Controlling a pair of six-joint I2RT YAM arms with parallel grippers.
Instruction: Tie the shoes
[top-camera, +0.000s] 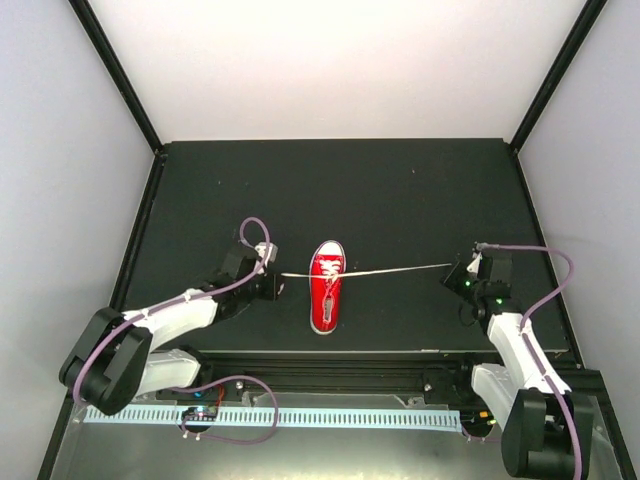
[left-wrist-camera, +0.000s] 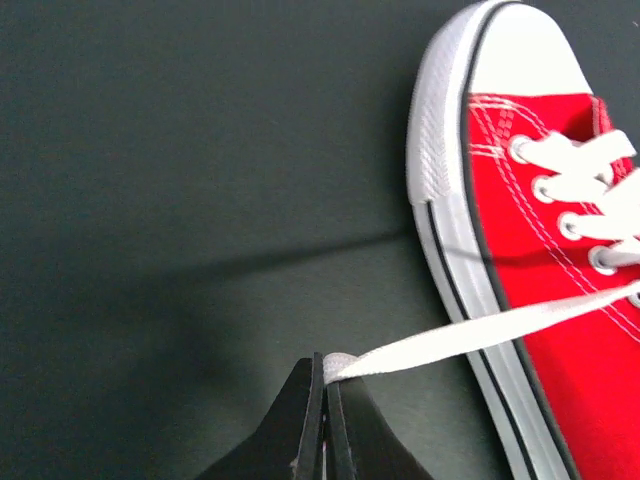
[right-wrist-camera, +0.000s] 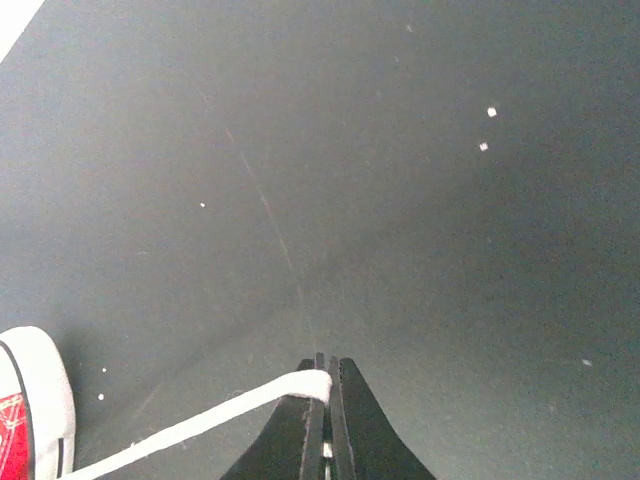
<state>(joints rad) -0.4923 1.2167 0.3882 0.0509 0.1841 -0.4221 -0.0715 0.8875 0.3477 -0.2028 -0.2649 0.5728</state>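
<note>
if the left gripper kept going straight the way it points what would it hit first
Probably only the black table: the left gripper, shut on the white lace, points past the red shoe, which sits off to one side. Depth is unclear.

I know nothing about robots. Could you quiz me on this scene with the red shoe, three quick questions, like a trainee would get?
1. True or false: the small red canvas sneaker with the white rubber toe cap lies on its side.
2. What does the left gripper pinch? A. the sneaker's sole edge; B. a flat white lace; C. nothing.
3. Fill in: seen from above, the longer taut stretch of lace runs to the ___ gripper.
Key: 1 false, it stands upright; 2 B; 3 right: the right gripper pinches it.
</note>
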